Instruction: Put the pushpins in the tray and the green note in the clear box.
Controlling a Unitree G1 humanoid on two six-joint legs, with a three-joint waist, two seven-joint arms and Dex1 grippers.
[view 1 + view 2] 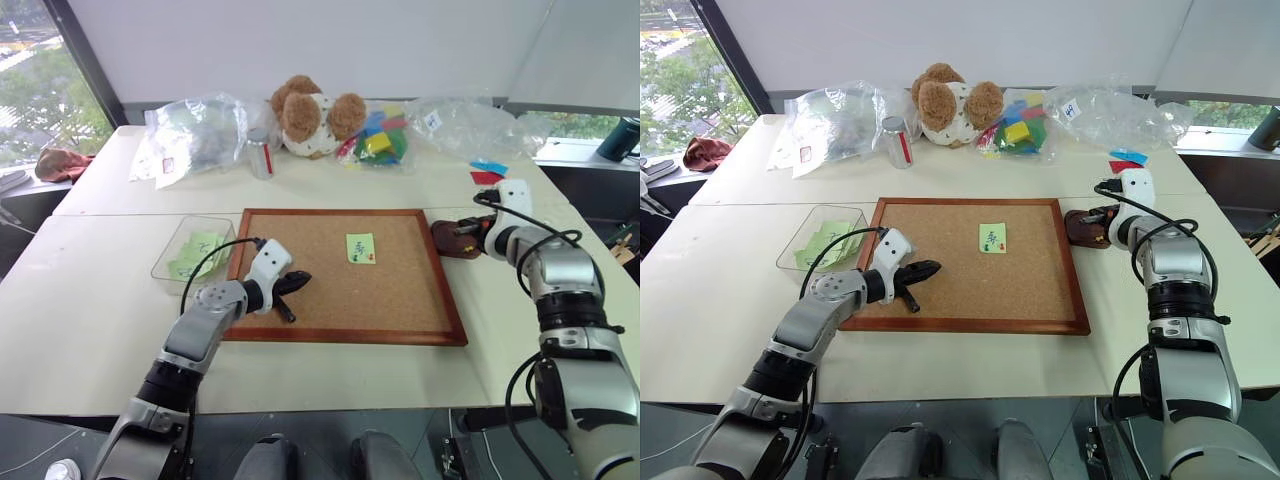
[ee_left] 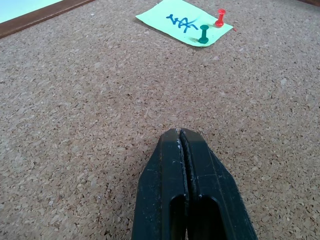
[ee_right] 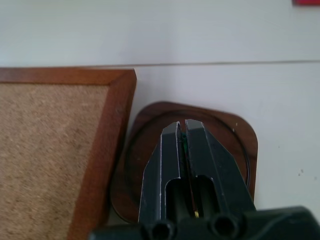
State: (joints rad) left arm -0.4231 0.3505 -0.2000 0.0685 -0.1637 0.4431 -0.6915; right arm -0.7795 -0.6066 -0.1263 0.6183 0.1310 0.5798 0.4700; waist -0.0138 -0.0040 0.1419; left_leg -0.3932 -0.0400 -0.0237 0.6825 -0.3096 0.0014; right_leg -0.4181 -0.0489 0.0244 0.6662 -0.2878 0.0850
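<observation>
The green note (image 1: 360, 248) lies on the corkboard (image 1: 400, 310), held by a green pushpin (image 2: 203, 34) and a red pushpin (image 2: 220, 17) at its near edge. My left gripper (image 1: 300, 282) rests shut and empty over the cork, well short of the note. My right gripper (image 3: 181, 124) hovers over the dark reddish-brown tray (image 3: 240, 145), just off the board's right edge. It is shut on a pushpin, with a sliver of green showing between its fingers. The clear box (image 1: 170, 262) sits left of the board with light-green paper inside.
Along the table's far side are a plush toy (image 1: 315, 115), clear plastic bags (image 1: 195, 130), a metal can (image 1: 261, 158) and coloured blocks (image 1: 380, 140). Red and blue paper pieces (image 1: 487, 172) lie beyond the tray.
</observation>
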